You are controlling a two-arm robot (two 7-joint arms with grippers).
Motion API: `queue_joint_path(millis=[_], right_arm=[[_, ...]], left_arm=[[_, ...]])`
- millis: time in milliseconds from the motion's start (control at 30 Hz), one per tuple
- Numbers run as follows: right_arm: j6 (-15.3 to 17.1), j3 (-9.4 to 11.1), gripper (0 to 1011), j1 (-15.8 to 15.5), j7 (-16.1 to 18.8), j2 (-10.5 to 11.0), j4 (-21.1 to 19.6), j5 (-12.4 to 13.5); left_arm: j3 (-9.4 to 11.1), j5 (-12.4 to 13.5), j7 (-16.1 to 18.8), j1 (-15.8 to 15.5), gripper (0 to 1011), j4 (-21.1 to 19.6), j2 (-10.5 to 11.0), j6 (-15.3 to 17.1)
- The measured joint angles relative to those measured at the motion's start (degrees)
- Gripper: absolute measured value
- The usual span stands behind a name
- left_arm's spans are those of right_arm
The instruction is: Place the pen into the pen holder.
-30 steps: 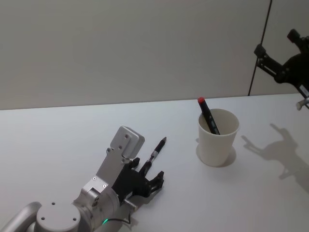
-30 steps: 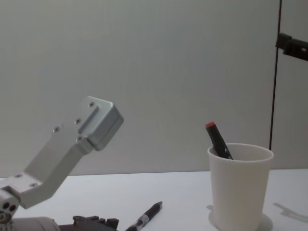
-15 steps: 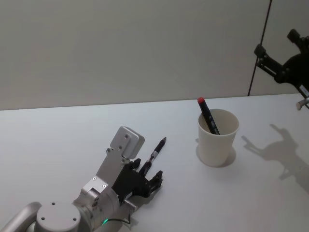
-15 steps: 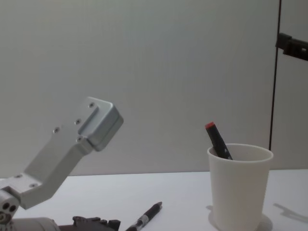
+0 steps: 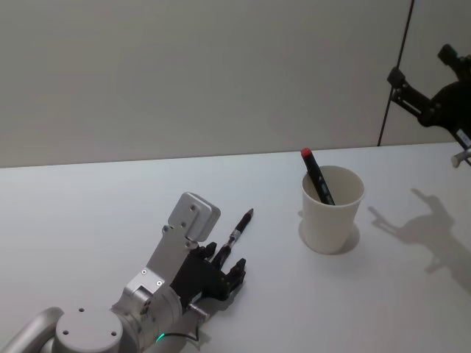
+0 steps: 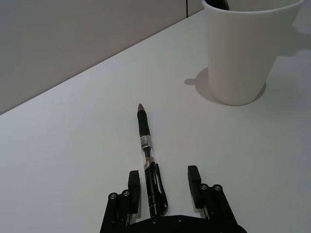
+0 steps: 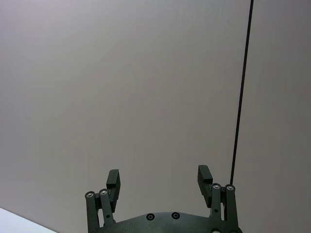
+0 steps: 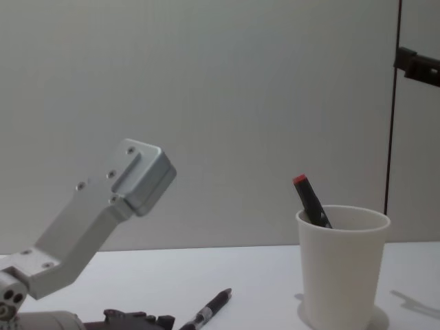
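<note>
A black pen point(image 5: 237, 234) with a clear middle section lies flat on the white table point(image 5: 88, 213), left of the pen holder. My left gripper point(image 5: 224, 271) sits low at the pen's rear end and is open. In the left wrist view the pen point(image 6: 147, 156) runs between the fingers point(image 6: 133, 187), closer to one of them, with neither pressing on it. The pen holder point(image 5: 333, 212) is a white paper cup standing upright, also seen in the left wrist view point(image 6: 245, 53) and the chest view point(image 8: 342, 268). My right gripper point(image 5: 418, 66) is raised at the far right and open point(image 7: 159, 178).
A black marker with a red cap point(image 5: 315, 175) leans inside the cup and sticks out above the rim point(image 8: 311, 199). A grey wall with a dark vertical seam point(image 5: 394, 73) stands behind the table. The left arm's silver link point(image 8: 103, 213) rises at the near left.
My left gripper's fingers have shifted very slightly around the pen's rear end. The pen, the cup and the right arm have stayed where they were.
</note>
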Motion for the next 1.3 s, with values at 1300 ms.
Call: queue_joint_path(millis=[1300], right_arm=[[0.0, 0.0, 1002, 0.0, 0.0, 0.0, 0.0, 0.0]], left_arm=[[0.0, 0.0, 0.0, 0.0, 296, 0.0, 0.0, 0.0]])
